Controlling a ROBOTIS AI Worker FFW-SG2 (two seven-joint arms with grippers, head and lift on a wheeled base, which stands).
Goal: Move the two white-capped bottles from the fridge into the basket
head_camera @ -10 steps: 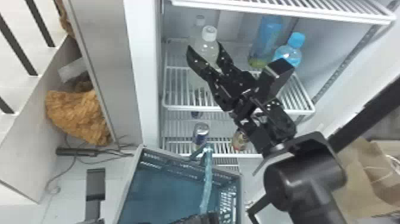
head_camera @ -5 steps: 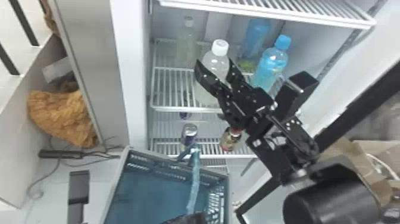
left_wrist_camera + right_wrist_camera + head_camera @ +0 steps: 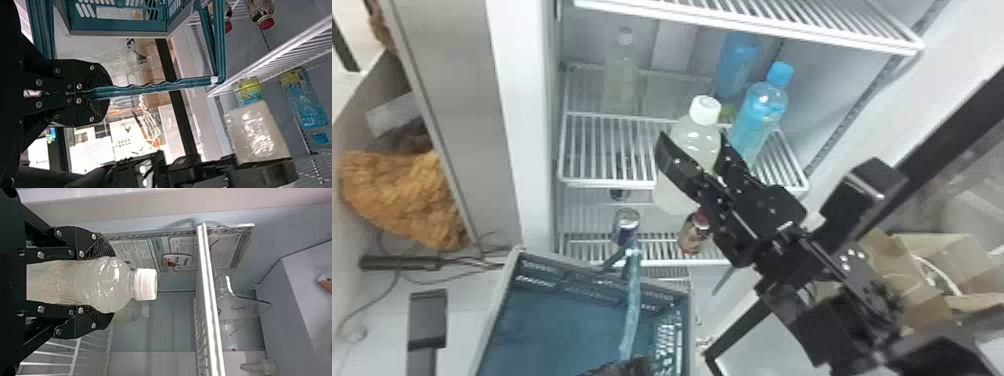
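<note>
White-capped bottle (image 3: 696, 135), we note, sits clamped in the right gripper (image 3: 693, 145), fingers parted to its width; left gripper (image 3: 627, 367), nearly closed, pinches the basket handle (image 3: 632, 300).

Head view downward, fridge (image 3: 524, 125) in wrist close-ups

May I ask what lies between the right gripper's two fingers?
A white-capped bottle sits between the fingers of the right gripper, in the right wrist view.
</note>
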